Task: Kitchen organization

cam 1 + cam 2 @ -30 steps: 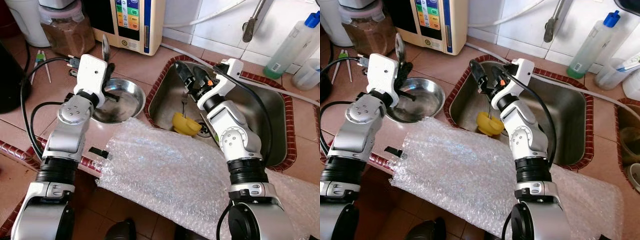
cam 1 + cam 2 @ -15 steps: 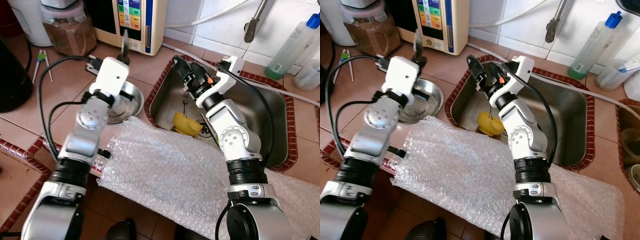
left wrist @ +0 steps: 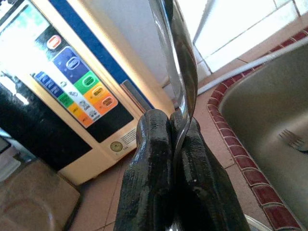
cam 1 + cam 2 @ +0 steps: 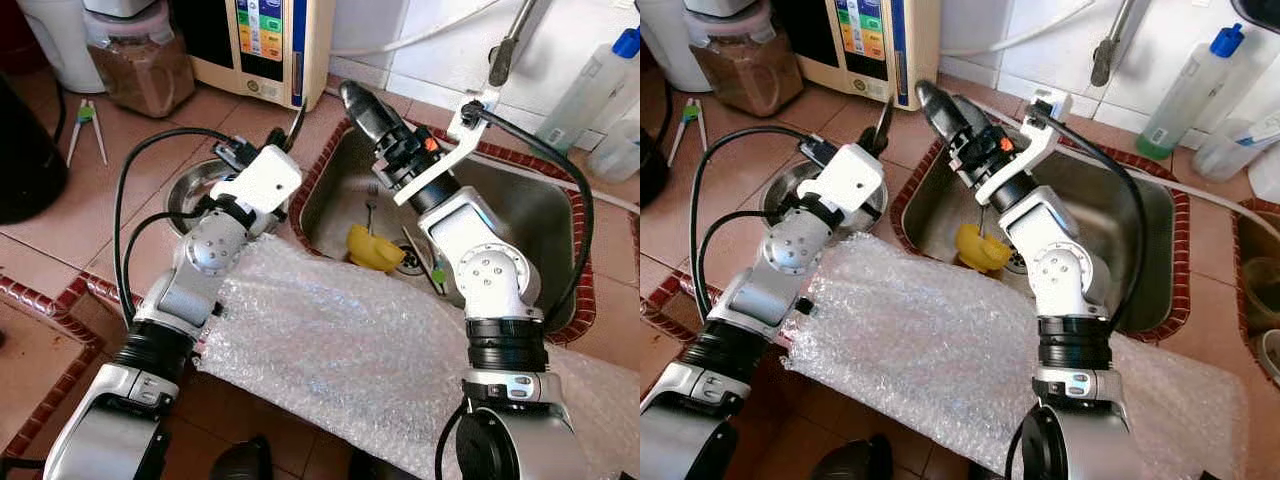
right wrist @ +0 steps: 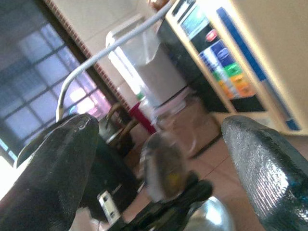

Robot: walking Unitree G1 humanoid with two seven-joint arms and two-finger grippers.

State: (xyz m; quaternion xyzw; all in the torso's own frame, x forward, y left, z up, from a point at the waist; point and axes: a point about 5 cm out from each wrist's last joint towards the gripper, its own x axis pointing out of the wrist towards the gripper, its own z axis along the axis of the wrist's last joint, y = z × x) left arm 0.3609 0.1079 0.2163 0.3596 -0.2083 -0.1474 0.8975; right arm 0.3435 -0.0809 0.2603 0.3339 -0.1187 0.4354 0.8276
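Left gripper (image 3: 171,139) seen clamped on metal spoon (image 3: 175,72), held upright over counter between steel bowl (image 4: 190,180) and sink (image 4: 530,210). Right gripper (image 4: 940,105) raised above sink's left rim, fingers spread, nothing held. Fork (image 4: 369,205) and yellow cup (image 4: 372,248) lay in sink. Bubble wrap (image 4: 340,340) spread across counter edge.

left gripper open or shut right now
Shut. In the left wrist view the left gripper has both black fingers pressed together on a thin metal utensil that sticks up between them.
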